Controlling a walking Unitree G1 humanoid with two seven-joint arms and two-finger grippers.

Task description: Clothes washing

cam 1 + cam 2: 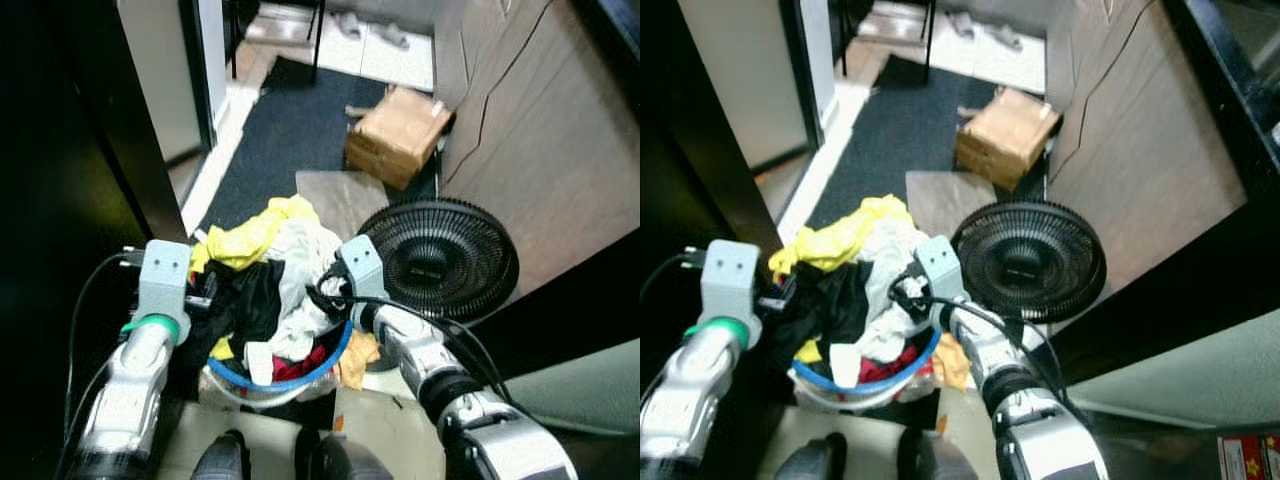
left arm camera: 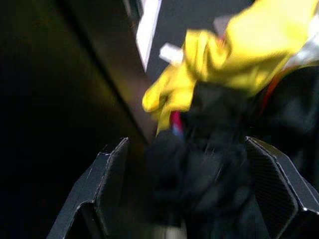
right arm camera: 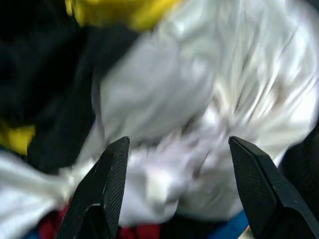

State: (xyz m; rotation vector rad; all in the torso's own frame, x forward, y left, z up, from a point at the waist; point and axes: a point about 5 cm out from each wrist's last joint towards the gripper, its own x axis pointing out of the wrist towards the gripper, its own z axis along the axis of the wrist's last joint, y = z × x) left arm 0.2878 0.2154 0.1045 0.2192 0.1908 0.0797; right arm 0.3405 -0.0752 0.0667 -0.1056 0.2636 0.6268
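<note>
From the head, a laundry basket (image 1: 300, 378) heaped with clothes (image 1: 280, 285) is sitting between both arms, beside a black fan (image 1: 440, 255). In the left wrist view, the left gripper (image 2: 199, 184) is spreading wide around black cloth (image 2: 209, 174). In the right wrist view, the right gripper (image 3: 174, 184) is gaping over white cloth (image 3: 199, 99).

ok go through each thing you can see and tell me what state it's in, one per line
Laundry basket: heaped over its rim with clothes.
Yellow garment: crumpled on top of the pile.
White garment: bunched, between the right tool's open fingers.
Left tool: open, around black cloth.
Right tool: open.
Fan: standing on the floor, head tilted up.
Cardboard box: closed.
</note>
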